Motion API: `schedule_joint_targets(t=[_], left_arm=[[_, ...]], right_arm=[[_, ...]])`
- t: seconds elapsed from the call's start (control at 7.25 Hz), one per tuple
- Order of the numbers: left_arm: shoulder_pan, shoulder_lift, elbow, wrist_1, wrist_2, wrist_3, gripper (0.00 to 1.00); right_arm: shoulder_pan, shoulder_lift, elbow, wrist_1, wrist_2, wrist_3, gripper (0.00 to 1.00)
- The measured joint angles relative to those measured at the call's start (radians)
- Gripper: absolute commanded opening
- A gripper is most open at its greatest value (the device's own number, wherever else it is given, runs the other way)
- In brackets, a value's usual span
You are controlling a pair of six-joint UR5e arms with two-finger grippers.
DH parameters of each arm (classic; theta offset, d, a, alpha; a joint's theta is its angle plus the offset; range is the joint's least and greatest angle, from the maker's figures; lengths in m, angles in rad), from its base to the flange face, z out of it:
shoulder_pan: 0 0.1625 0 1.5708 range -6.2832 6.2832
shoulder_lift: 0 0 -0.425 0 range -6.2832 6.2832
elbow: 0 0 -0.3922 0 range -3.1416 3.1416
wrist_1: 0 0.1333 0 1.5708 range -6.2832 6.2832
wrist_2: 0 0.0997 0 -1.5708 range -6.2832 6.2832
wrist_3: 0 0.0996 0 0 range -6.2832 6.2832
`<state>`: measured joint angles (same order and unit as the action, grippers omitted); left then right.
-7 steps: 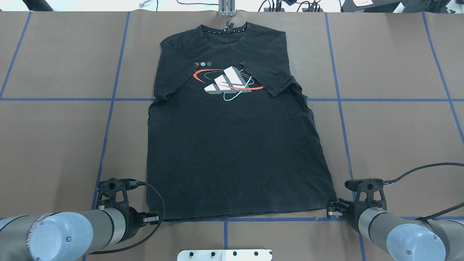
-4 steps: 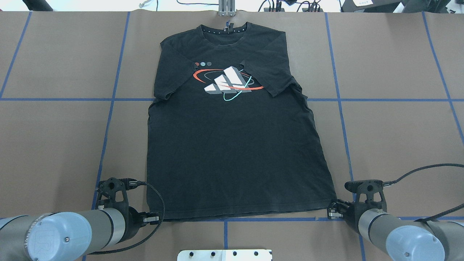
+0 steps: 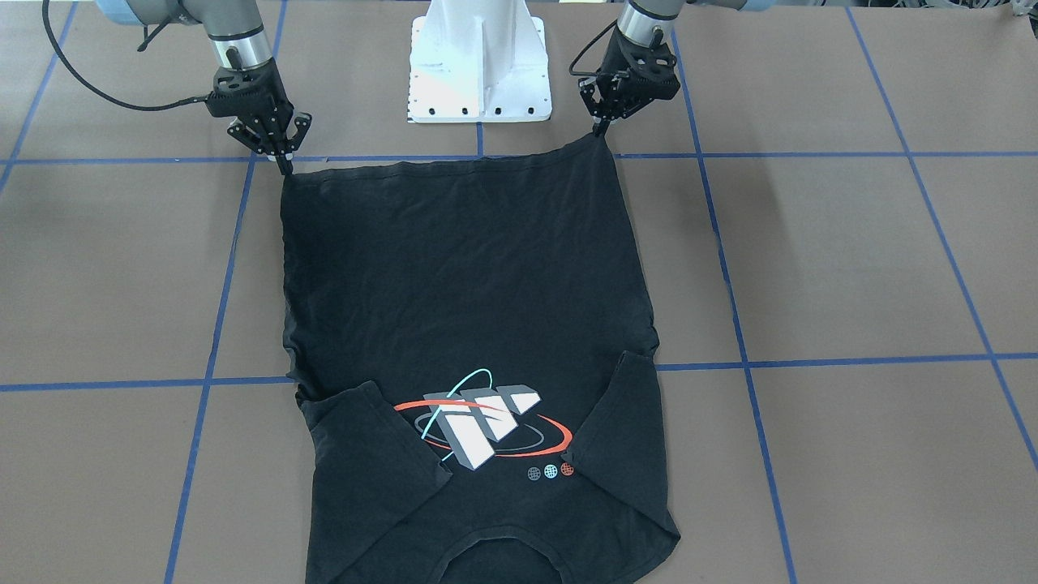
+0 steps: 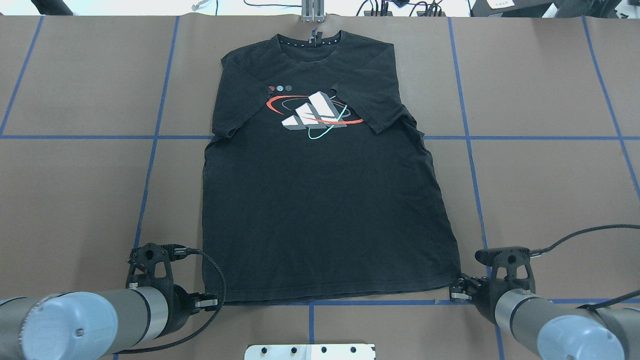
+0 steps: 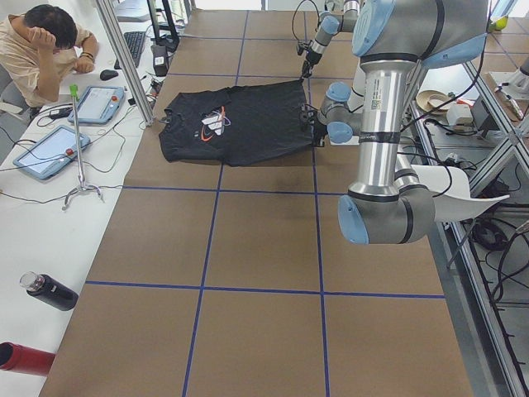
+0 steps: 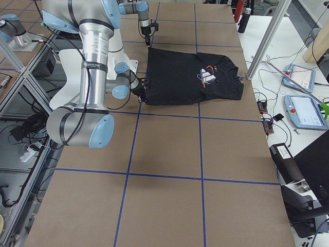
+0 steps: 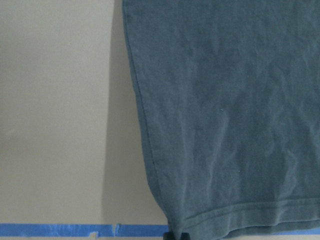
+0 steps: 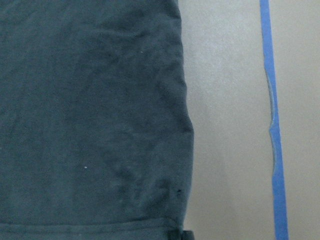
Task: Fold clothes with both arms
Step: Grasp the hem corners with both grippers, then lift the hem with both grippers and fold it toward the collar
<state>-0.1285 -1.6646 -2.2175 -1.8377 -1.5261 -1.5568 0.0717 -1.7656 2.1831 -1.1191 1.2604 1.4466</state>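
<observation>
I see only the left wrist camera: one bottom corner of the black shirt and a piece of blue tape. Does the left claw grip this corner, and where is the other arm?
Observer: In the front-facing view, the left claw is closed on that hem corner of the T-shirt.
Operator: And the right one?
Observer: The right claw pinches the opposite hem corner.
Operator: Are the sleeves spread out?
Observer: No, both sleeves lie folded inward over the chest, beside the print.
</observation>
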Motion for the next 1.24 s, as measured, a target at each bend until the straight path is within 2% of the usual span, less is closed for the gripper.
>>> schedule_joint_targets(t=[0.28, 0.41, 0.69, 0.83, 1.1, 1.24], left_arm=[[-0.004, -0.001, -0.127, 0.085, -0.057, 0.006, 0.0], [-0.006, 0.007, -0.183, 0.101, -0.09, 0.007, 0.0], [0.014, 0.045, -0.322, 0.138, -0.177, 0.007, 0.0], [0.03, 0.052, -0.383, 0.164, -0.205, 0.006, 0.0], [0.009, 0.049, -0.405, 0.188, -0.219, 0.007, 0.0], [-0.04, 0.036, -0.354, 0.19, -0.215, 0.022, 0.0]], right_arm=[[0.098, -0.01, 0.158, -0.096, 0.194, -0.01, 0.0], [0.118, -0.048, 0.243, -0.117, 0.293, -0.013, 0.0], [0.083, -0.138, 0.413, -0.128, 0.474, -0.015, 0.0], [0.061, -0.151, 0.465, -0.129, 0.53, -0.015, 0.0], [0.119, -0.149, 0.479, -0.133, 0.553, -0.014, 0.0], [0.202, -0.113, 0.424, -0.138, 0.551, -0.014, 0.0]])
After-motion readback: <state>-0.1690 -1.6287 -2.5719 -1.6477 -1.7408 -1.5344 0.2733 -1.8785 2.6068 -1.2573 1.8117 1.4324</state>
